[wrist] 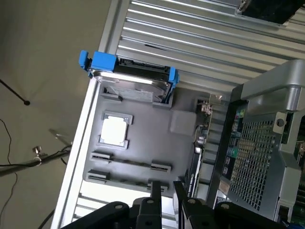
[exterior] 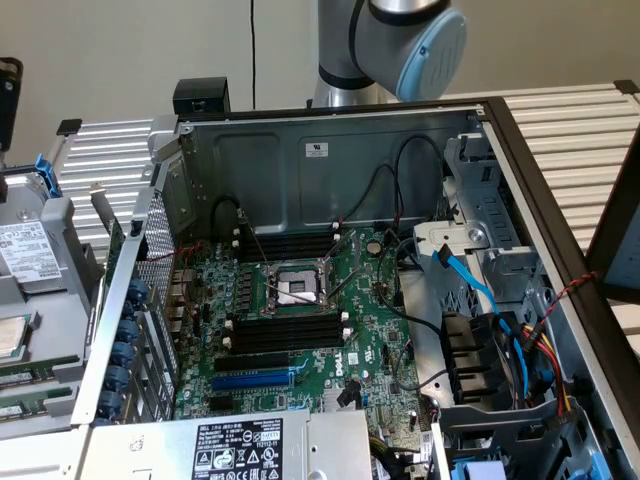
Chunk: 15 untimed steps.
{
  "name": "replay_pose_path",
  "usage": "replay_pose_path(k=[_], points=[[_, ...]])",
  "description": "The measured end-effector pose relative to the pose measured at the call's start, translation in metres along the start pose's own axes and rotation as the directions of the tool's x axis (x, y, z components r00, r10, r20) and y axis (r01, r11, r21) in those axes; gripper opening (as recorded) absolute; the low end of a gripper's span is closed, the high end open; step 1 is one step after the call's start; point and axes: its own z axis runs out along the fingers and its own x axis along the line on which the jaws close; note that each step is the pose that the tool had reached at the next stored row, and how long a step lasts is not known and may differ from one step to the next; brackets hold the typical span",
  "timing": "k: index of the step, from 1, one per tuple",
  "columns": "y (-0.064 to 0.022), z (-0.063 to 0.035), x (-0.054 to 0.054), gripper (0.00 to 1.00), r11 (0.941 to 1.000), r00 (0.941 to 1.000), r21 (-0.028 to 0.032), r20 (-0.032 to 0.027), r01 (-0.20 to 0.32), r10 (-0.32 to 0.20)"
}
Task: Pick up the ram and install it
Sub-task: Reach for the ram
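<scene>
Presently the black two-finger gripper (wrist: 166, 187) stands parted, empty. Just ahead, the narrow green circuit-board ram (exterior: 25, 379) is judged light, stiff, fragile; grasp upper edge mid-length.

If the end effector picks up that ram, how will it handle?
The ram is a thin green board, so probably stiff and light. It seems to stand on edge in the tray, so it may tip once freed.

Robotics lab: opened PC case (exterior: 300, 185) on slatted aluminium bench (exterior: 575, 130).
</scene>
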Motion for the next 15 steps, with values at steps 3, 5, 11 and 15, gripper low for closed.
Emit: replay_pose_path(k=[3,5,11,15], points=[[0.0022,0.0002,0.010,0.25,1.0000,1.0000,-0.0002,-0.0006,0.008,-0.008],[0.0038,0.0002,0.017,0.25,0.9999,0.9999,0.0001,-0.0010,0.011,-0.011],[0.0053,0.0002,0.024,0.25,0.9999,0.9999,0.0024,-0.0020,0.015,-0.015],[0.0056,0.0003,0.028,0.25,0.9997,0.9999,0.0178,-0.0055,0.015,-0.015]])
